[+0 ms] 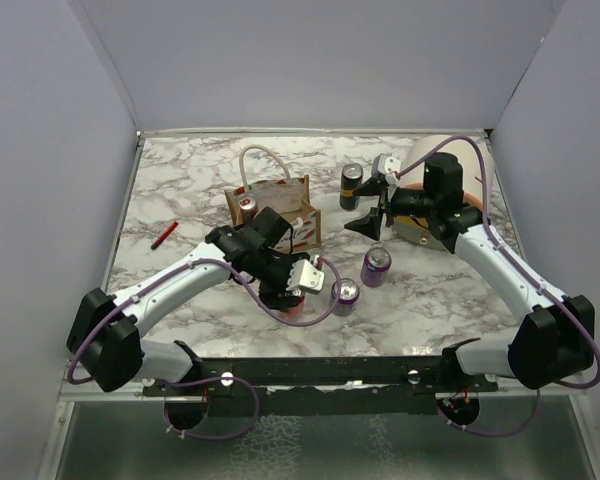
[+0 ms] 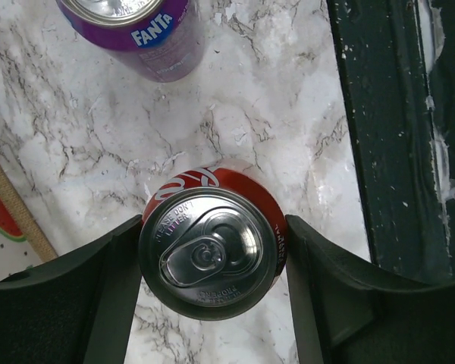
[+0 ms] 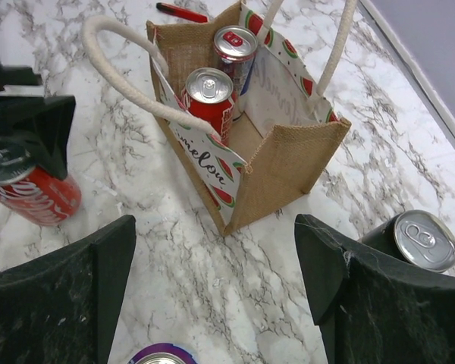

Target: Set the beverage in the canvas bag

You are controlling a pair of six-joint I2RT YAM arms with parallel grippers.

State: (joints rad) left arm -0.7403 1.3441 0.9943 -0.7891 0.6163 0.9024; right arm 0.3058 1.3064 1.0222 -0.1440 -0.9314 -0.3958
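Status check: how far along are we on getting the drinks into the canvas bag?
Done: two cans stand inside the canvas bag. In hand: the left gripper clamps a red Coca-Cola can outside the bag. Left: carry it into the bag; a purple Fanta can, another purple can and a dark can also sit on the table. The right gripper is open, empty.

Marble-patterned table (image 1: 180, 190), plain grey walls (image 1: 310, 60).

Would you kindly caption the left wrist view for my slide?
Left pincer clasps an upright red cola can; purple Fanta can beyond.
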